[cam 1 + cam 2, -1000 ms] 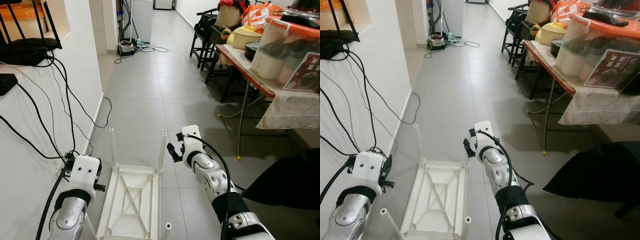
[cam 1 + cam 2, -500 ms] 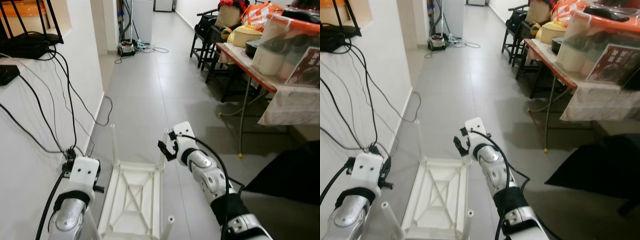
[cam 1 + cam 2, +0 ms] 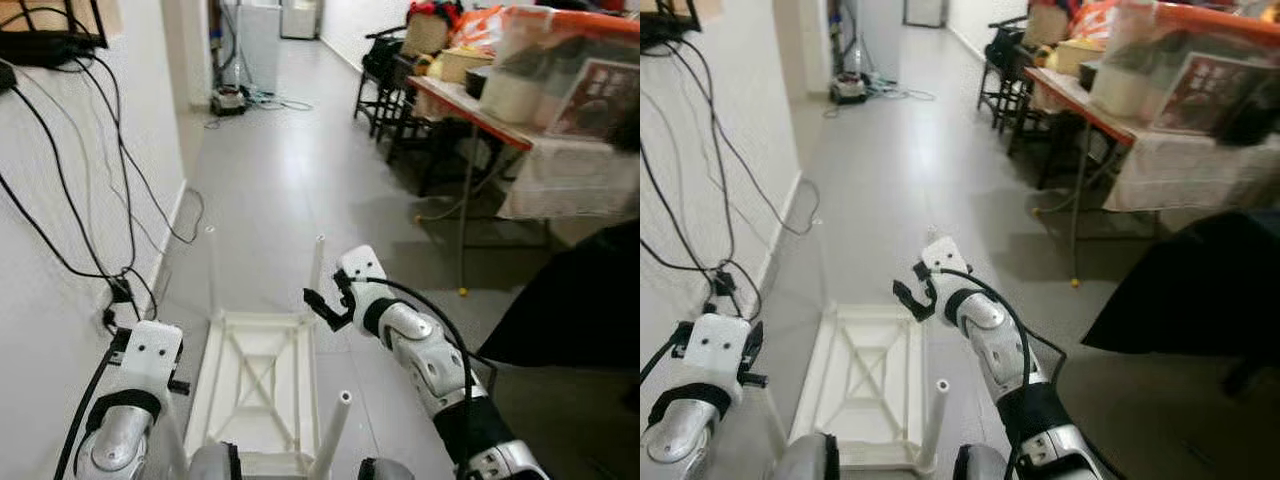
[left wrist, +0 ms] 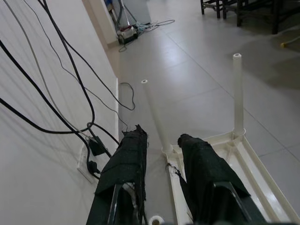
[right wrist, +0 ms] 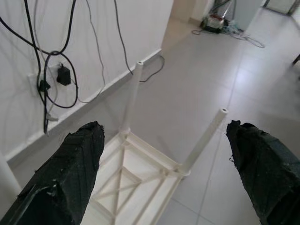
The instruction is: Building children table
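At lower centre, a white table (image 3: 258,385) lies upside down on the floor; the right claw (image 3: 322,305), fingers spread, hovers by its far right leg (image 3: 317,275); the left claw (image 4: 159,159) is parted too.

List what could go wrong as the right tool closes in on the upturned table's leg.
1. The right tool is wide open beside the far right leg of the upturned white table; a sideways knock might bend or unseat that thin leg.
2. The left tool is open by the near left leg, close to the wall cables; it may snag them.
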`<state>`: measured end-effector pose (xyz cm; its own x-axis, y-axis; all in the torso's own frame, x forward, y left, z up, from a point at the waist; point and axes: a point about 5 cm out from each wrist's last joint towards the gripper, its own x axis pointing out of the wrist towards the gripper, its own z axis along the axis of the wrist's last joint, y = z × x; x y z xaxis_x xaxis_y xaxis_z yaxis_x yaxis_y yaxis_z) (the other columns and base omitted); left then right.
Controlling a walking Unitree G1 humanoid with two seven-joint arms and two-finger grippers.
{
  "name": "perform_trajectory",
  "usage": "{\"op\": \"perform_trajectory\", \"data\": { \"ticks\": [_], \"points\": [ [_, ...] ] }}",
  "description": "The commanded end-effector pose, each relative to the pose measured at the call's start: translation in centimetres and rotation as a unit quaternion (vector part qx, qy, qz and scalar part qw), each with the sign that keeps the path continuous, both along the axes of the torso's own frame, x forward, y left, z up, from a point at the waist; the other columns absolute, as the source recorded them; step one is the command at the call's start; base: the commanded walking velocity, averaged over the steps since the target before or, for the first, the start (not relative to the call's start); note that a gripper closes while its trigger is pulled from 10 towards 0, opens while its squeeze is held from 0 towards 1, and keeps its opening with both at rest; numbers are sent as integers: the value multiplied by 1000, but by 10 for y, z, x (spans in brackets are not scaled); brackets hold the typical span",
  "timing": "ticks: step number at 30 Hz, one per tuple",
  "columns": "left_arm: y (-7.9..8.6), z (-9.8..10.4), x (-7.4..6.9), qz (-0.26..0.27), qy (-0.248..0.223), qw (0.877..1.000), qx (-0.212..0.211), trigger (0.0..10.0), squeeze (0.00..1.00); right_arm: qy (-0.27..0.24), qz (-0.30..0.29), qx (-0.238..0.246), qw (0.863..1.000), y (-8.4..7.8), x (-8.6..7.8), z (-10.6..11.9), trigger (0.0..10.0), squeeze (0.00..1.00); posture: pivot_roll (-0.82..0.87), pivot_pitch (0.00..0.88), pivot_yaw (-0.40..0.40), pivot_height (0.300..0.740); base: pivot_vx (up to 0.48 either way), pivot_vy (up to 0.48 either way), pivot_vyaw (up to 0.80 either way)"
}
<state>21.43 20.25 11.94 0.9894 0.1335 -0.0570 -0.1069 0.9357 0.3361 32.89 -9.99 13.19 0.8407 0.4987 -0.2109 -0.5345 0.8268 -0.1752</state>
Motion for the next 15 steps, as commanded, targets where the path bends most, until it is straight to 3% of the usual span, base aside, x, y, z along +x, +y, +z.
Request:
{"op": "perform_trajectory", "data": {
  "ticks": [1, 4, 5, 6, 7, 8, 10, 15],
  "points": [
    [4, 3, -6, 6, -5, 1000, 17, 10000, 0, -11, -18, -5, 1000, -13, -9, 0, 10000, 0, 99, 0, -115, 566, 0, 0, 0],
    [5, 3, -11, 11, -3, 1000, 21, 10000, 0, -11, -30, -6, 999, -22, -20, 0, 10000, 0, 101, 0, -128, 561, 0, 0, 0],
    [8, 1, -18, 22, 0, 999, 28, 10000, 0, 14, -49, -14, 999, -33, -36, -4, 10000, 0, 94, 0, -135, 556, 0, 0, 0],
    [8, 1, -18, 22, 0, 999, 28, 10000, 0, 14, -49, -14, 999, -33, -36, -4, 10000, 0, 94, 0, -135, 556, 0, 0, 0],
    [10, 0, -23, 32, 0, 999, 34, 10000, 0, 39, -63, -23, 997, -42, -52, -8, 10000, 0, 84, 0, -132, 551, 0, 0, 0],
    [10, 0, -23, 32, 0, 999, 34, 10000, 0, 39, -63, -23, 997, -42, -52, -8, 10000, 0, 84, 0, -132, 551, 0, 0, 0],
    [12, -2, -27, 46, 0, 998, 39, 10000, 0, 77, -74, -24, 994, -51, -76, -15, 10000, 0, 74, 0, -119, 541, 0, 0, 0],
    [11, -2, -27, 46, 0, 998, 50, 10000, 0, 88, -57, -16, 994, -52, -81, -16, 10000, 0, 62, 0, -105, 521, 0, 0, 0]
  ]
}}
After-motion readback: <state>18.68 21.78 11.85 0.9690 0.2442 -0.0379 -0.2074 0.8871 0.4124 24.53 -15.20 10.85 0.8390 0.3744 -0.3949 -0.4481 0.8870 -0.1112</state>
